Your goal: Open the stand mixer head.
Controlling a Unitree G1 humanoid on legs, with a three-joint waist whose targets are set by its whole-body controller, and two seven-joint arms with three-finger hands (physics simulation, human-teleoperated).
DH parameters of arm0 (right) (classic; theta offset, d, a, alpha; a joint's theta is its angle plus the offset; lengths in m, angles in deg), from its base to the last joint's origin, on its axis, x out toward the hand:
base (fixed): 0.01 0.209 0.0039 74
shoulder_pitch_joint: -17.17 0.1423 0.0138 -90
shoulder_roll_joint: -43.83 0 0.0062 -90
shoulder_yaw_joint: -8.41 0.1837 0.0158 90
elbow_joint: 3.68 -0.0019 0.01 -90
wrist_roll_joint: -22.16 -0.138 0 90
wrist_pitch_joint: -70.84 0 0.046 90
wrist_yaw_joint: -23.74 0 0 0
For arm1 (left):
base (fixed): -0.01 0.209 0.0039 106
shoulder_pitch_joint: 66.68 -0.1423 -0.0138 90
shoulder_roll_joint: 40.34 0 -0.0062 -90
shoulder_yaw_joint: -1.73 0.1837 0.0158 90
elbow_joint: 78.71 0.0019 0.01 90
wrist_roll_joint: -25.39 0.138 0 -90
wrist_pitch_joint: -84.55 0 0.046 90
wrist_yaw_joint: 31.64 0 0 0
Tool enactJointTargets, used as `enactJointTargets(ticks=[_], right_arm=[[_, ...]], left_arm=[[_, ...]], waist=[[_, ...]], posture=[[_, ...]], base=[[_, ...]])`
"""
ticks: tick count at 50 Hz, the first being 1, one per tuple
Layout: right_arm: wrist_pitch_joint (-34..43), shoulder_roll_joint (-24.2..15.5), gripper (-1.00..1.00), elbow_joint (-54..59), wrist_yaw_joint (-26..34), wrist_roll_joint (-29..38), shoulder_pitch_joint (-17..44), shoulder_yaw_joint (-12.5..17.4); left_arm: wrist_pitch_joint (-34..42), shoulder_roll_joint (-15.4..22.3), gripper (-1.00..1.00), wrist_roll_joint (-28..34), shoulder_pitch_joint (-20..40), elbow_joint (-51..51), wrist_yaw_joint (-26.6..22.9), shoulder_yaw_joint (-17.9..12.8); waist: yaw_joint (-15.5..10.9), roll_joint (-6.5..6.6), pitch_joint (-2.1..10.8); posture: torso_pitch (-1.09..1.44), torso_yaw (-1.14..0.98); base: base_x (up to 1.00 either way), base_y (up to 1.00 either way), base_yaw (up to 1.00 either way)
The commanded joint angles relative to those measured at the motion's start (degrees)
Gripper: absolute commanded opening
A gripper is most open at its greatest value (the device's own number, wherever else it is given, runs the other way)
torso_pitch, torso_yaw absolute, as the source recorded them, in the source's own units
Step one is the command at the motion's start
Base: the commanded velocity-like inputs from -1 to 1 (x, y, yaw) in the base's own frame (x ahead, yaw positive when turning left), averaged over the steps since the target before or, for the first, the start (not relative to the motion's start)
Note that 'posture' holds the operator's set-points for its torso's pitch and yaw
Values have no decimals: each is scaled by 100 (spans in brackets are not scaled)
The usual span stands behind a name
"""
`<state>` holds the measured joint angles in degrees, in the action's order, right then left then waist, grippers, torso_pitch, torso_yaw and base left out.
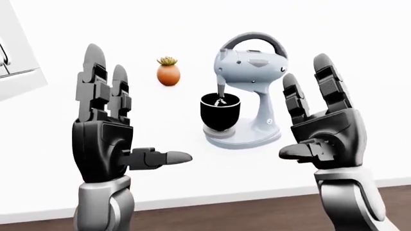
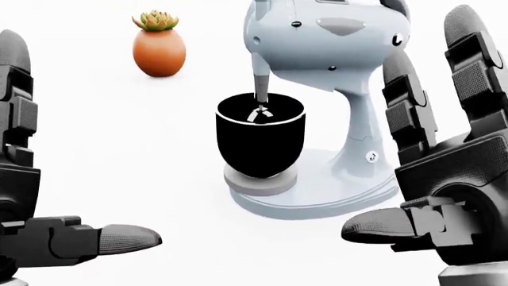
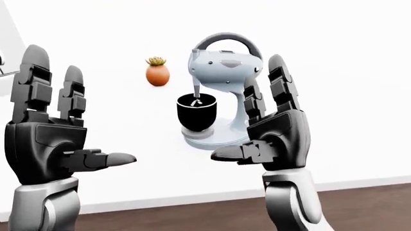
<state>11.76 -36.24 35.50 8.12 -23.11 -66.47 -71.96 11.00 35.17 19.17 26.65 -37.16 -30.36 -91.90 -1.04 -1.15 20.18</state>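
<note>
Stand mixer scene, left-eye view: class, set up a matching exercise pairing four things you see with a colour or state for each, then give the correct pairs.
Column 1:
1. stand mixer
2. bowl
3. plant pot
4. left robot hand

Column 2:
A. orange, holding a small green plant
B. pale grey, head down over the bowl
C. fingers spread, holding nothing
D. black, sitting on the mixer's base

Pairs: 1-B, 2-D, 3-A, 4-C

Left robot hand (image 1: 106, 137) is matte black, blocky palm housing, three segmented fingers with rounded dark grey tips. Right robot hand (image 1: 324, 130) matches it, ribbed knuckle joints showing. Both sit on glossy light grey forearms (image 1: 102, 207) with dark side seams.
</note>
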Motion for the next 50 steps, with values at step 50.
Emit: enactJointTargets(ticks=[50], right_arm=[[413, 44, 100, -99, -343, -406, -397, 439]], left_arm=[[-99, 15, 100, 39, 125, -109, -2, -1]], waist=[[-4, -37, -6]], posture=[[-49, 0]], base=[[0, 0, 0]])
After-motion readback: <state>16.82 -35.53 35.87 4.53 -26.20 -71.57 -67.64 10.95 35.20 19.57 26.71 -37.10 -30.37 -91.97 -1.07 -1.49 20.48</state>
